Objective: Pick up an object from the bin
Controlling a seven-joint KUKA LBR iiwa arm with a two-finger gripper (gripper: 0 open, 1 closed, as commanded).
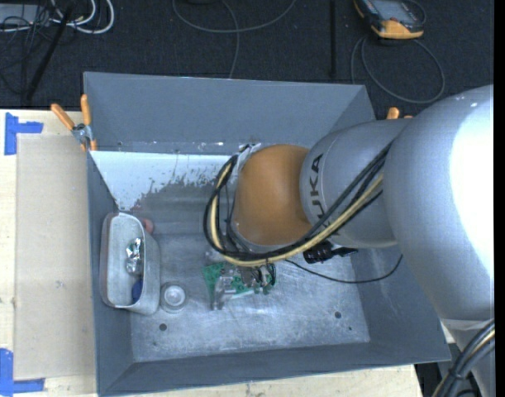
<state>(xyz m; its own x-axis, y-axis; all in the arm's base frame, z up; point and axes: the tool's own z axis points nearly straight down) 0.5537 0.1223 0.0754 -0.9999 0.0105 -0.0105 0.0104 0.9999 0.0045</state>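
My gripper sticks out below the arm's orange cover, low over the bin floor near the middle, with green parts showing on it. Nothing can be made out in its grasp. The closest loose thing is a small round clear cap, lying to the gripper's left and apart from it. Further left, a clear plastic pack with a shiny metal piece and something blue inside lies along the left wall.
A small pinkish thing lies just beyond the pack's upper end. The arm and its orange cover hang over the bin's middle and right. Bare bin floor shows in front of the gripper and to its right.
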